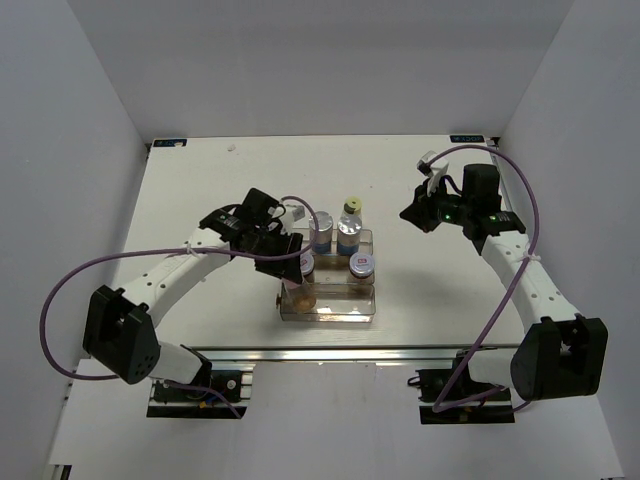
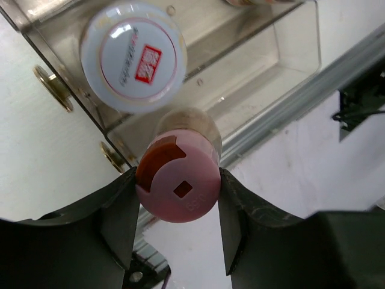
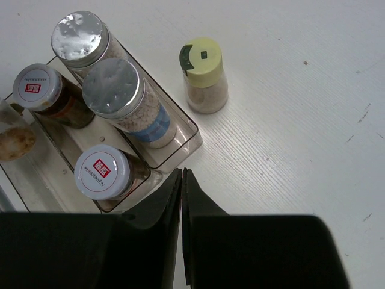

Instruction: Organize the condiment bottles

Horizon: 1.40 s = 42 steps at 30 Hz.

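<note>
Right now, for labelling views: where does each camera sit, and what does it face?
Top external: above, behind the bases, looking down on the table; both arms show.
Left wrist: on the left gripper, looking down at the pink-capped bottle it grips.
Right wrist: on the right gripper, fingers shut, above the yellow-capped bottle.
Shared: all show the clear rack.

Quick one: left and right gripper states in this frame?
Left gripper: closed on the pink-capped bottle.
Right gripper: closed, holding nothing.
</note>
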Motion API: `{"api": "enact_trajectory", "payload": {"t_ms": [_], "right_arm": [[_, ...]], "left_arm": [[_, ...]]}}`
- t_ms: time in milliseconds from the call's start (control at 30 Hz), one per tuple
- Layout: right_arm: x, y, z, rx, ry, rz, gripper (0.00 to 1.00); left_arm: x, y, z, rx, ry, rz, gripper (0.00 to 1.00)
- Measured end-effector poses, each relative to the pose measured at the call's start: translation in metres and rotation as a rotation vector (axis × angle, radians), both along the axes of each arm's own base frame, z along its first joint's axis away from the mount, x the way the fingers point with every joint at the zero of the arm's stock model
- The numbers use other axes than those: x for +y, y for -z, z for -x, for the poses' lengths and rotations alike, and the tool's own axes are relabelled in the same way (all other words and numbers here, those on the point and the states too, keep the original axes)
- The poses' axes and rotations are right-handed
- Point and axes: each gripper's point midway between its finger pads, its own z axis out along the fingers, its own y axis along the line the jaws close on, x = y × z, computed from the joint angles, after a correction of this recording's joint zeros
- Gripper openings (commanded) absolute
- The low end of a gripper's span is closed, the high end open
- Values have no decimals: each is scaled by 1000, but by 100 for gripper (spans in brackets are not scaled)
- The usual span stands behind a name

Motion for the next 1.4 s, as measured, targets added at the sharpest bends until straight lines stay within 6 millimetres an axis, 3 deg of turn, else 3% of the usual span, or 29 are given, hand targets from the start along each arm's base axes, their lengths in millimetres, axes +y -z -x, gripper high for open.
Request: {"api": "enact_trajectory", "payload": {"t_ms": [233,333,367,400,467,500,533,600,633,733,900,1000,1133,1267,1400], "right_arm": [[-3,0,-1,2,9,0,8],[-4,0,-1,3,11,0,9],[-4,0,-1,3,11,0,11],[-4,0,-1,2,11,0,21],[-3,0,-1,5,9,-3,38],[-3,0,-1,6,7,-5,55],[-2,0,0,7,4,-8,59],[-1,0,0,6,-10,-11,67],[1,0,-1,7,-20,-16,70],[5,2,-3,12,-54,-26,76],[16,7,-10,27,-127,-52,79],[20,11,-28,28,-149,-51,79],[27,26,-59,23,-182,-17,79],[39,50,-74,27,-231,36,79],[50,72,-80,26,-293,84,80]], "left_arm": [[-2,13,-4,-90,-15,-107,0],[4,18,-4,-120,-39,-159,8],[5,18,-5,-133,-47,-170,15],[5,17,-5,-144,-53,-178,36],[6,18,-5,-171,-59,-199,48],[5,19,-5,-183,-58,-209,54],[5,20,-4,-194,-58,-216,63],[4,24,-3,-209,-56,-232,67],[3,25,-2,-213,-55,-235,75],[0,28,2,-217,-48,-240,83],[-6,27,5,-224,-44,-231,87],[-7,21,5,-237,-61,-215,89],[-6,-10,0,-293,-122,-161,92],[-6,-73,-10,-419,-225,-31,95],[12,-132,-11,-542,-356,92,98]]}}
